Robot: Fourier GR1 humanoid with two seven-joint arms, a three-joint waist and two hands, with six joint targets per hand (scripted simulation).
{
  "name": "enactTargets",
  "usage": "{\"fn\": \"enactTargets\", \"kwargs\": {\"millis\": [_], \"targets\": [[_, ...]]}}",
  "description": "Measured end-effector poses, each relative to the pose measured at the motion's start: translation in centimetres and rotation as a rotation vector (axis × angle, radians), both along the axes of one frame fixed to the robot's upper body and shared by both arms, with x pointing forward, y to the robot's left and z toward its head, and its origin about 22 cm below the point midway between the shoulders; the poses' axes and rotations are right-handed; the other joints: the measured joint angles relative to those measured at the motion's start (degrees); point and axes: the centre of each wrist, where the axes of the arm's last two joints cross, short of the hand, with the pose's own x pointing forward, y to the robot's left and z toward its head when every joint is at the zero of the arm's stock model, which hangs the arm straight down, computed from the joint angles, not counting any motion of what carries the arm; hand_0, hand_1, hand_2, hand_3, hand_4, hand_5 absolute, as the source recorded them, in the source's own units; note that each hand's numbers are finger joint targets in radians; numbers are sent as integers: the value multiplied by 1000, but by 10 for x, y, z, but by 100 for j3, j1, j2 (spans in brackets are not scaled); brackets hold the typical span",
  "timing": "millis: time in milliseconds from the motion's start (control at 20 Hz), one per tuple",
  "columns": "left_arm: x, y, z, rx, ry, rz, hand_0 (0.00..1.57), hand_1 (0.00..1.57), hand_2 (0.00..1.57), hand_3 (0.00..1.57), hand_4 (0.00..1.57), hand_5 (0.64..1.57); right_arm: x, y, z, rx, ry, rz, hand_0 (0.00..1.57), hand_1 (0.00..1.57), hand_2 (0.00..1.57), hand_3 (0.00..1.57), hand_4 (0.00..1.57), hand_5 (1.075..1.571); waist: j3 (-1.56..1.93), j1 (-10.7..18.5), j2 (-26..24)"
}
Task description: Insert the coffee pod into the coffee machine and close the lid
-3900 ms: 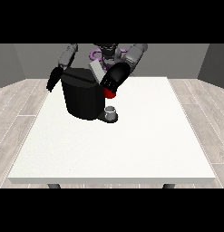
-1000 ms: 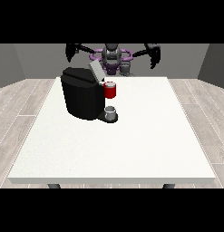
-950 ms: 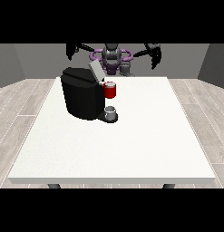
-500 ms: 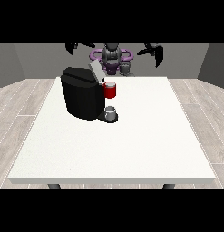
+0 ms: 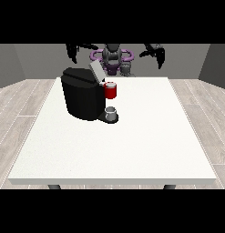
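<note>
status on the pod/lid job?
Done: the red pod is in the machine. The coffee machine has its lid tilted up, open. In hand: nothing; the hand at the view's left and the hand at the view's right are raised behind the table, away from the machine. Left: closing the lid.

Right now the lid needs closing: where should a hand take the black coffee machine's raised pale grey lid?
Take the pale grey lid at its free upper edge, coming from above on the robot's side. It stands tilted up over the black coffee machine, lower end beside the red pod at the machine, so pressing the high end down likely shuts it.
</note>
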Motion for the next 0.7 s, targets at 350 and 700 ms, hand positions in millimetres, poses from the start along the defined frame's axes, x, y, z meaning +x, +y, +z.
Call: {"fn": "enactTargets", "kwargs": {"millis": [350, 700], "targets": [[-12, 0, 19, -4, -63, 8, 0, 0, 0, 0, 349, 1571, 19, 6, 12, 21, 20, 19, 0, 0, 0, 0, 0, 1571, 0, 2, 385], [-19, 13, 42, -8, -128, 36, 0, 0, 0, 0, 362, 1571, 33, 26, 19, 5, -19, 79, 0, 0, 0, 0, 0, 1571, -3, -63, 778]]}}
